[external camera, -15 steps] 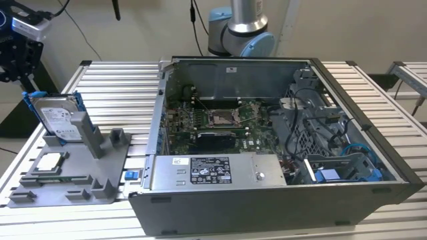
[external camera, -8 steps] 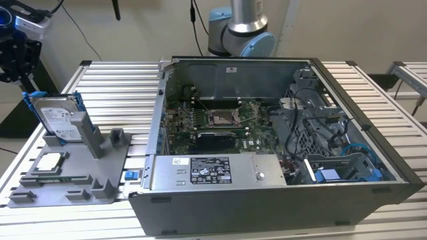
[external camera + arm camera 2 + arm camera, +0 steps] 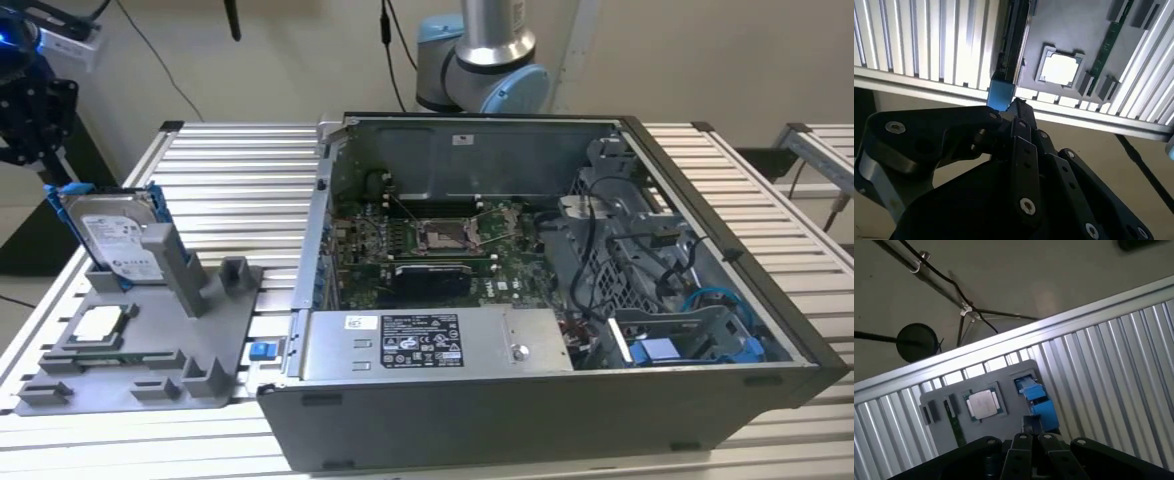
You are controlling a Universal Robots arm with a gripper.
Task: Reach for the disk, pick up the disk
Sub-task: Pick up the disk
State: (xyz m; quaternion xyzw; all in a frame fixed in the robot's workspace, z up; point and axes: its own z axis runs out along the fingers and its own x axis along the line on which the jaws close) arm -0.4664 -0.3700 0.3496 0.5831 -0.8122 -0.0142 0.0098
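The disk point(image 3: 114, 238) stands on edge in a slot at the back of the grey fixture plate point(image 3: 220, 335), at the exterior view's left. It is silver with a white label and a blue frame. My black gripper point(image 3: 56, 178) comes down from the upper left and sits at the disk's top far corner. In the second wrist view the gripper point(image 3: 1013, 107) meets the blue frame end of the disk point(image 3: 1001, 95). In the first wrist view the disk's blue frame point(image 3: 1038, 399) runs down into the gripper point(image 3: 1031, 432). The black links hide the contact.
A square silver processor chip point(image 3: 100, 325) lies flat on the fixture in front of the disk, also seen as the chip point(image 3: 1060, 69) in both wrist views. An open computer case point(image 3: 534, 300) takes up the table's middle and right. A small blue clip point(image 3: 262, 350) sits beside it. The slatted table edge point(image 3: 914, 82) is close.
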